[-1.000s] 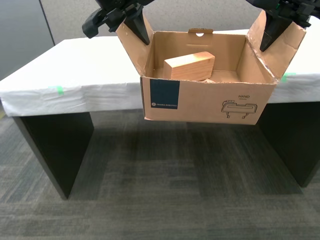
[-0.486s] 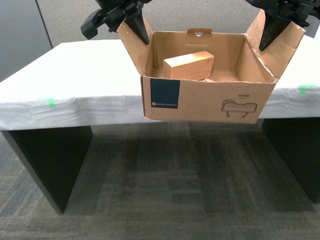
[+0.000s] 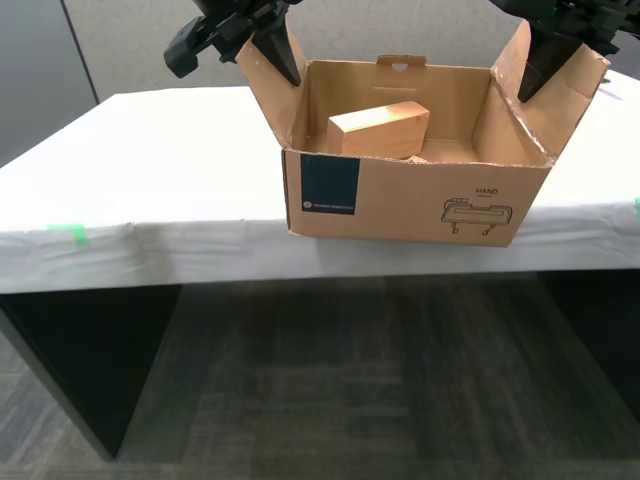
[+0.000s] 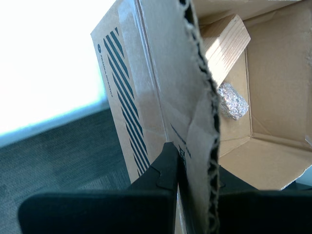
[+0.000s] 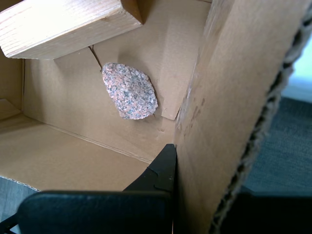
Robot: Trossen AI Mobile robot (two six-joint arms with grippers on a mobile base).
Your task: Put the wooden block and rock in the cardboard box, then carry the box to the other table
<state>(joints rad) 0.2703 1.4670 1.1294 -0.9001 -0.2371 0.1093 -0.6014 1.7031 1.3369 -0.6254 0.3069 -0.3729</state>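
The cardboard box [image 3: 415,195] hangs at the near edge of the other table [image 3: 150,170], with the wooden block [image 3: 378,131] and rock [image 5: 129,90] inside. My first gripper [image 5: 171,192] and my second gripper [image 4: 187,187] are each clamped on a side flap. Risk: corrugated flaps may tear or slip under load, dropping the box short of the tabletop.

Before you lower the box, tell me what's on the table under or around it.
Nothing visible. The cardboard box hangs over the other table, whose sheet shows only green tape at its front edge. The spot under the box is hidden.
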